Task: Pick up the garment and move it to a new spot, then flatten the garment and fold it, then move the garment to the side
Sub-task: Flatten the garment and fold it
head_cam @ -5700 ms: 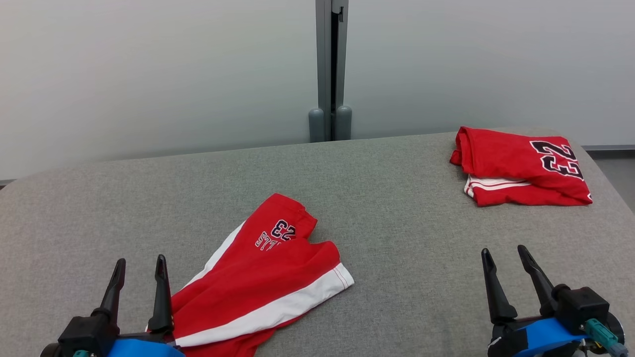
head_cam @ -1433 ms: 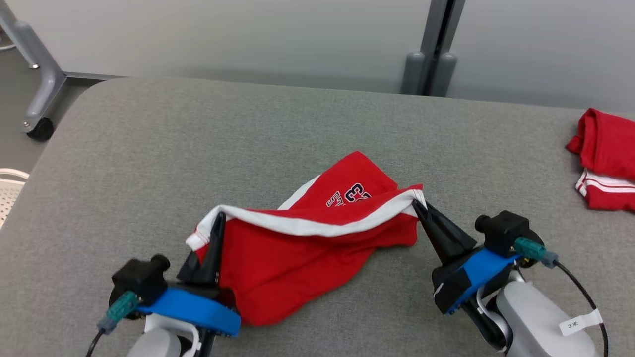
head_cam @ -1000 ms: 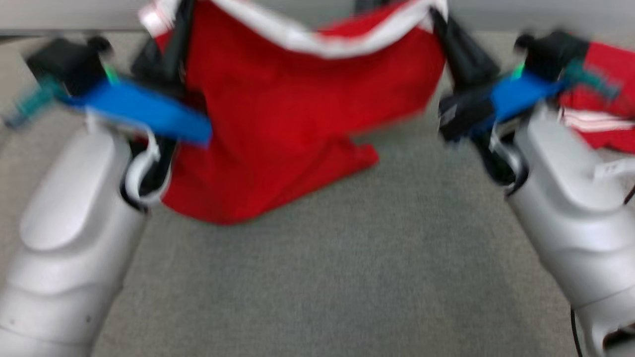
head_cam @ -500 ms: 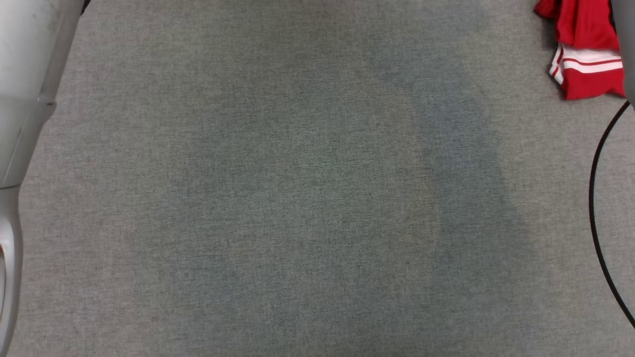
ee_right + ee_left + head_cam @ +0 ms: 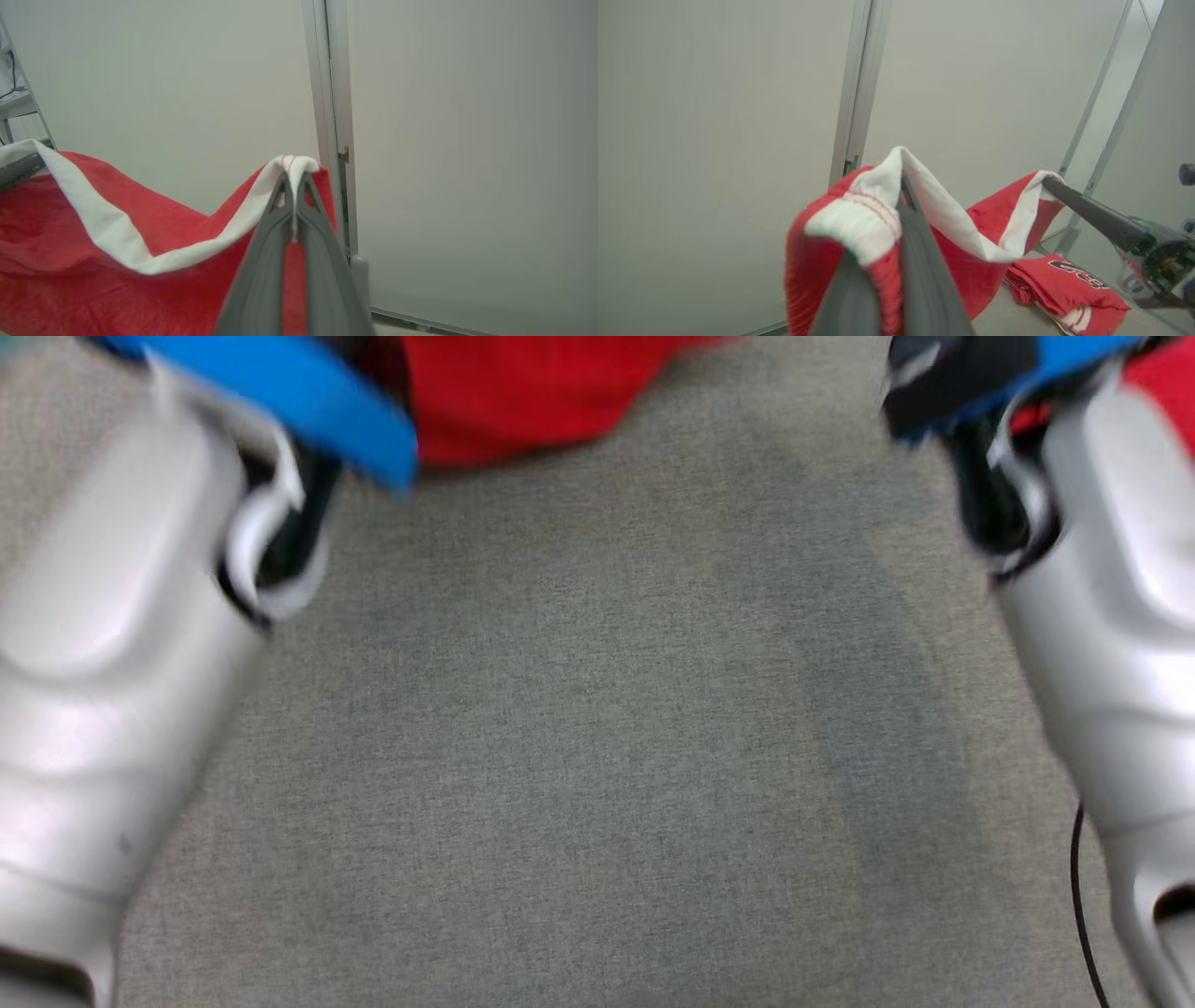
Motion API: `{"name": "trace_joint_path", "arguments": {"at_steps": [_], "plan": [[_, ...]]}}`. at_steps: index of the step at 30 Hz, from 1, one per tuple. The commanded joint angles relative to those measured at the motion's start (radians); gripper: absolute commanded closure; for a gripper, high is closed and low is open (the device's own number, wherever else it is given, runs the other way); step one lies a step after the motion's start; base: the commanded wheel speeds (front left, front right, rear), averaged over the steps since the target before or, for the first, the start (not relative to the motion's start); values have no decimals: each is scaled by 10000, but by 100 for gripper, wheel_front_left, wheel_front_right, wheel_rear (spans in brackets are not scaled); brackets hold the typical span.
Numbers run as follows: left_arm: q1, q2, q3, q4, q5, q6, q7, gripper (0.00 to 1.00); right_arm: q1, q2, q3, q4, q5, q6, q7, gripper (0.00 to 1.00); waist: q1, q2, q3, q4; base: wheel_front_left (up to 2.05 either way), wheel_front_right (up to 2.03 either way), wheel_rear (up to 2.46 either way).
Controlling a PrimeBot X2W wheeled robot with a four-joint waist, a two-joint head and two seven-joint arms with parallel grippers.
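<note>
Both forearms pale silver-grey, smooth moulded shells – left forearm (image 5: 112, 644), right forearm (image 5: 1111, 616). Bright blue band (image 5: 280, 392) at each wrist, black joint and white loop (image 5: 235, 549) under it. Thin black cable (image 5: 1075, 896) by the right shell. Left fingers (image 5: 924, 270) and right fingers (image 5: 261, 280) long, dark grey, tapering – small triangular cut-outs near the right tips; teal-green connector (image 5: 1144, 243) on the right wrist block

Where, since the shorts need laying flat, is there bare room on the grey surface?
Free: the wide grey surface between left forearm and right forearm, below the hanging red shorts. Crowded: the right end, where a folded jersey lies.
</note>
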Motion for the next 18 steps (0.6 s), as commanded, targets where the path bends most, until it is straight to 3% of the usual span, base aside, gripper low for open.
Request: {"name": "trace_joint_path", "arguments": {"at_steps": [1,8,12,18], "plan": [[1240,148,60,-380,296,-16,-16,100,1008,-114,285,-263,36,1,-26,100,2,0,-223,-111,0,0,0],[5094,380,775,-1838,1120,-17,-27,100,3990,-564,582,-1437,294,1,-26,100,2,0,-999,-191,0,0,0],[7013,221,1254,-2495,1389,-17,-26,100,5667,-662,558,-2103,565,1,-26,100,2,0,-1498,-211,0,0,0],[9338,37,929,-2969,1993,-17,-28,100,7887,-882,746,-2878,730,1,-26,100,2,0,-2306,-119,0,0,0]]}}
